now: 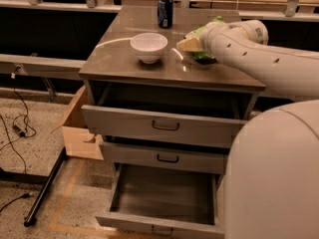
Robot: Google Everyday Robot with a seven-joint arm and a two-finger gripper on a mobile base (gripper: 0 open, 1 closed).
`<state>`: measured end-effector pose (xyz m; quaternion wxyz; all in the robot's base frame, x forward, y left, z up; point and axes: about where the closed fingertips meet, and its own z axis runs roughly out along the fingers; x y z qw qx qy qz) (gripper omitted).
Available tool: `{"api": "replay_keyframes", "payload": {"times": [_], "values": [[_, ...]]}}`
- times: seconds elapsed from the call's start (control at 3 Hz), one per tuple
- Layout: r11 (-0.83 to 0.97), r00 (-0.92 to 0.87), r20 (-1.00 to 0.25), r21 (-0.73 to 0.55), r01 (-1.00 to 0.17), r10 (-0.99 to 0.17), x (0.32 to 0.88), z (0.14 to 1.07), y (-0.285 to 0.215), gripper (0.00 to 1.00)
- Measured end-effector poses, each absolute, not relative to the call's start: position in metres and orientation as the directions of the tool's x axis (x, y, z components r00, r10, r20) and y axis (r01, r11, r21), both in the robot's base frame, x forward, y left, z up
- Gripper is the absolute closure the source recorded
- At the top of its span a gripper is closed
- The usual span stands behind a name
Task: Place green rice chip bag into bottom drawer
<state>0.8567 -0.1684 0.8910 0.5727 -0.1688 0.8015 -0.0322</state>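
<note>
A dark blue drink can (165, 11) stands upright near the back edge of the bench top (119, 59), about midway along it. Its print is too small to read. The green rice chip bag (203, 57) lies toward the right back corner of the bench, to the right of the can and nearer the front than it. Its darker green print cannot be read either, and much of it is hidden behind the robot's white arm (259, 54).

The arm comes in from the right edge, and the gripper (187, 44) is at the bag's left side, touching or just over it. The gripper is not yet clamped on the bag.

A white bowl (148, 46) sits upright in the middle of the bench, just left of the gripper and apart from it; only its white inside shows.

Below the front edge, the top drawer (167, 126) and the middle drawer (167, 158) are each pulled out a little, their insides hidden. The bottom drawer (162, 222) is pulled far out, and only its bare grey floor shows. A brown cardboard box (75, 128) stands on the floor against the bench's left side; what it holds cannot be seen.
</note>
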Motion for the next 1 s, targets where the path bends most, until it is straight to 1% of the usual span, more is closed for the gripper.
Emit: {"api": "replay_keyframes", "payload": {"times": [0.33,0.67,1.0], "values": [[0.944,-0.305,-0.902,-0.245,-0.222,-0.306,0.864,0.879,-0.166,0.18],[0.944,-0.312,-0.900,-0.246,-0.218,-0.306,0.867,0.873,-0.162,0.41],[0.942,-0.313,-0.896,-0.256,-0.218,-0.315,0.868,0.868,-0.160,0.72]]}}
